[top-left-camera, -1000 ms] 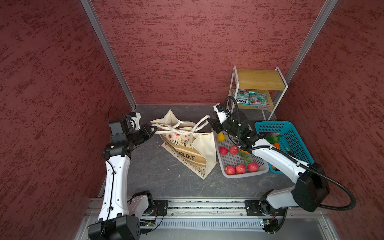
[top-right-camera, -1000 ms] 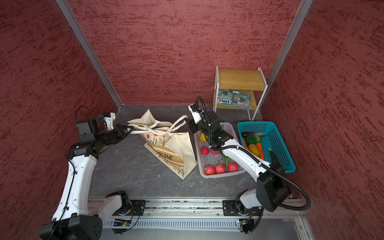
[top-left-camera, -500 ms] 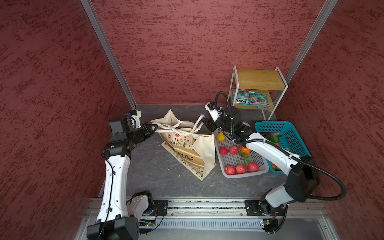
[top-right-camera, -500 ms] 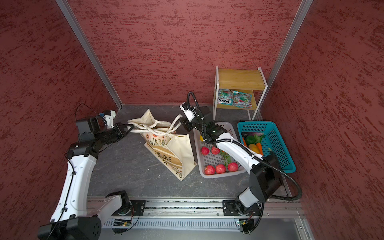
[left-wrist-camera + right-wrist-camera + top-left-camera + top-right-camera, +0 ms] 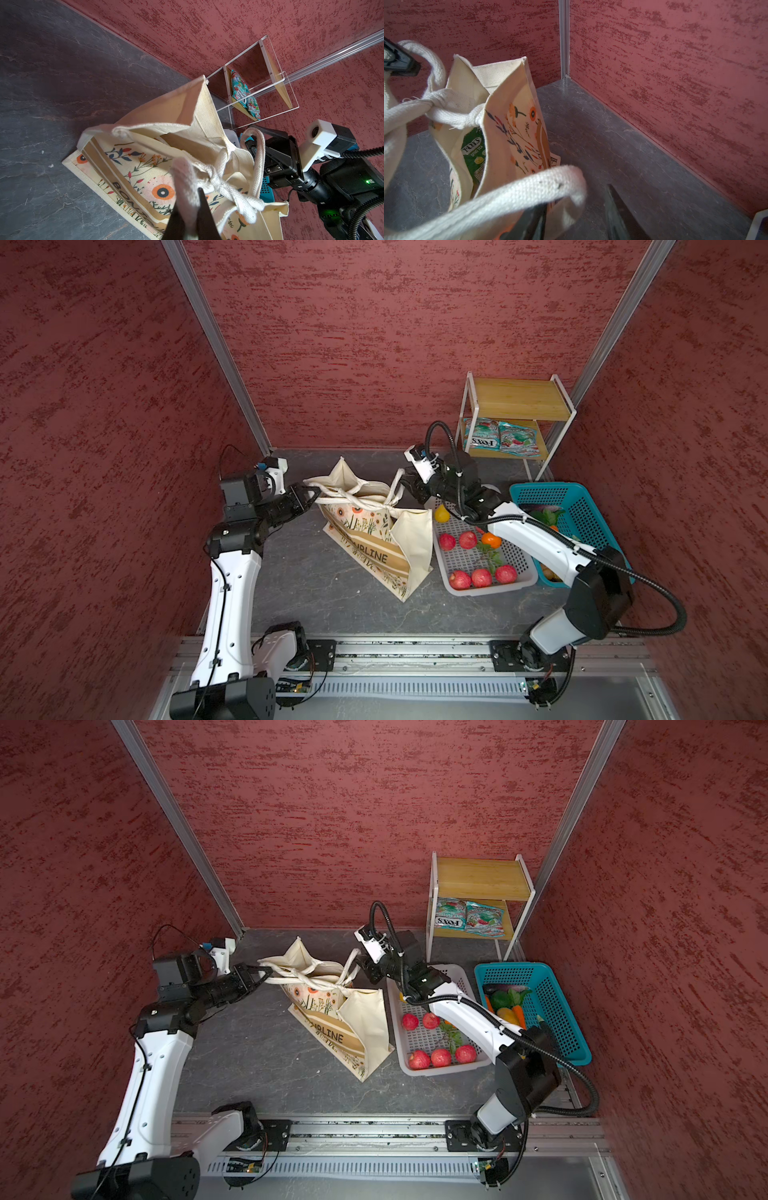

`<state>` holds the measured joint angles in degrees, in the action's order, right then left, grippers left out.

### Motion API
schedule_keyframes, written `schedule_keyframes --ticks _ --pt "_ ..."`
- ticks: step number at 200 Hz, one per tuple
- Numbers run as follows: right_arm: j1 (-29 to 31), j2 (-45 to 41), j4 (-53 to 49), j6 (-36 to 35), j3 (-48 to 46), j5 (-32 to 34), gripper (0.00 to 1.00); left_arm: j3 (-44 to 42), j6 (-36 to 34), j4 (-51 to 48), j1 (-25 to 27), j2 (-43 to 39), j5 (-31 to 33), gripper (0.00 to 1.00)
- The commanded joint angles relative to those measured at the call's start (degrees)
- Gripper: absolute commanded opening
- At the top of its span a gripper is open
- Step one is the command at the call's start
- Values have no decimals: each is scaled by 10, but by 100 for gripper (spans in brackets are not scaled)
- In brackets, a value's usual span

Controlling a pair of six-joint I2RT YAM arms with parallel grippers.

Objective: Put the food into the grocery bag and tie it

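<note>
Two tools were on the grocery bag (image 5: 376, 543), which stood upright mid-table with its mouth gaping. At nine o'clock of that mouth the left tool (image 5: 311, 492) was pressed together, pinching one white handle (image 5: 185, 182) and holding it taut. At two o'clock the right tool (image 5: 574, 218) stood spread, the other handle (image 5: 529, 191) merely draped over one finger (image 5: 534, 222), not pinched. Between them sat a loose knot (image 5: 217, 179), and a green FOX'S packet (image 5: 474, 153) showed inside. Danger, as I judged it: that draped loop could slide off the open finger the instant the arm pulled, and the knot would slacken. Pull too hard from nine o'clock and the soft bag could topple. And five red apples (image 5: 481, 577) lay in the grey basket (image 5: 494, 591) at three o'clock, so cinching now risked shutting that food out
</note>
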<state>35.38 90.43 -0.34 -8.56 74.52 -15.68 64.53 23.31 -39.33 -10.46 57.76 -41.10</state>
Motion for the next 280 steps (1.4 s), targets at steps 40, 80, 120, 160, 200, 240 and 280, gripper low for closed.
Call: schedule_keyframes --ticks 40,80,120,160,200,240,280 --pt "7 14 20 6 14 18 60 8 -2 9 9 -12 -23 0" --pt "7 46 -49 47 74 -14 54 8 -3 7 9 -16 -22 0" --pt "3 46 -120 104 103 -59 53 7 -6 3 9 -19 -17 0" --pt "2 21 -146 142 86 -92 54 13 -11 -6 8 -20 -9 0" --pt "2 5 -123 173 65 -123 56 22 -12 -9 9 -22 -3 0" --pt "18 -6 -95 118 50 -54 58 44 -15 -13 27 -26 -4 0" --pt "21 -20 -29 51 13 -14 64 54 -16 -14 39 -25 -4 0"
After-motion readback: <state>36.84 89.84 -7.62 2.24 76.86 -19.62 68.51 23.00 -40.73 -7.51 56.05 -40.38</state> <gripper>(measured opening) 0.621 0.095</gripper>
